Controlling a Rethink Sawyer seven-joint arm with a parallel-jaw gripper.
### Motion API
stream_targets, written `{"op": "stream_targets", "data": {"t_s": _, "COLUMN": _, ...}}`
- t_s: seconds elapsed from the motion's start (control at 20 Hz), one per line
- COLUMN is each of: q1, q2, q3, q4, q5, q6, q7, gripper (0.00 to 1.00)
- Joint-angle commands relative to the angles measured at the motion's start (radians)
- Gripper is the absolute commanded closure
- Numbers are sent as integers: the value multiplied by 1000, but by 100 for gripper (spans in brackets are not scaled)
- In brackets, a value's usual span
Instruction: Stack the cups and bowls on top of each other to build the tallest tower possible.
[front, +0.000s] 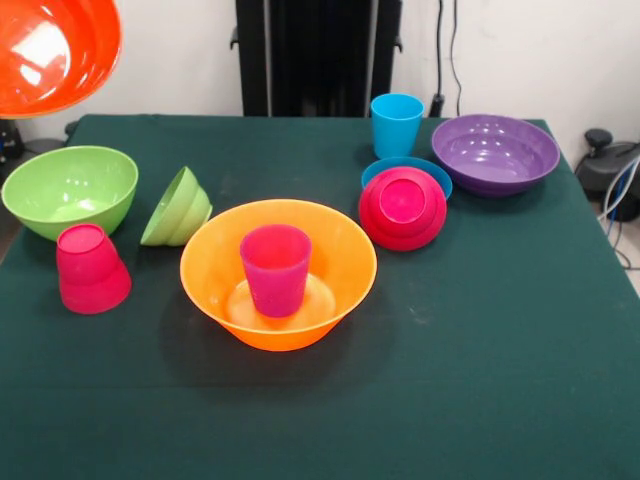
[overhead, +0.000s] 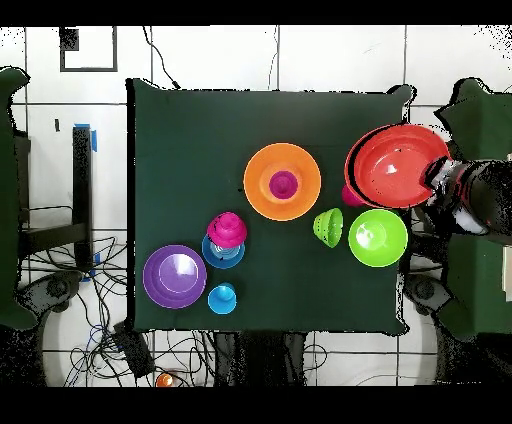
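Note:
The large orange bowl (front: 215, 255) stands mid-table with the purple-magenta cup (front: 275, 268) upright inside it. The red-pink cup (front: 90, 268) stands upside down at the left. The large lime green bowl (front: 68, 190) and the small lime green bowl (front: 177, 208), which lies on its side, are beside it. The small pink-red bowl (front: 403, 207) rests tilted, bottom up, on the small blue bowl (front: 380, 170). The sky blue cup (front: 396, 124) and the purple bowl (front: 495, 152) stand behind them. The robot's gripper (overhead: 445, 180) holds the red-orange bowl (overhead: 395, 165) above the table's edge. No gripper shows in the front view.
A black frame (front: 318, 55) stands behind the table's far edge. Cables (overhead: 150, 350) lie on the floor around the table. The robot's arm reaches in at the table's side, by the green bowls.

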Motion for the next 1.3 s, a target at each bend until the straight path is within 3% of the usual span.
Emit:
{"op": "stream_targets", "data": {"t_s": 0.05, "q1": 75, "q2": 63, "q3": -12, "q4": -158, "q5": -146, "q6": 418, "q7": -318, "gripper": 100}}
{"op": "stream_targets", "data": {"t_s": 0.2, "q1": 79, "q2": 108, "q3": 10, "q4": -197, "q5": -112, "q6": 353, "q7": -270, "gripper": 100}}
{"op": "stream_targets", "data": {"t_s": 0.25, "q1": 72, "q2": 132, "q3": 27, "q4": -202, "q5": -83, "q6": 281, "q7": -242, "gripper": 100}}
{"op": "stream_targets", "data": {"t_s": 0.75, "q1": 71, "q2": 260, "q3": 62, "q4": -204, "q5": -42, "q6": 56, "q7": -163, "gripper": 100}}
{"op": "stream_targets", "data": {"t_s": 1.15, "q1": 55, "q2": 265, "q3": 82, "q4": -139, "q5": 11, "q6": -81, "q7": -119, "gripper": 100}}
{"op": "stream_targets", "data": {"t_s": 1.3, "q1": 59, "q2": 267, "q3": 82, "q4": -133, "q5": 30, "q6": -92, "q7": -103, "gripper": 100}}
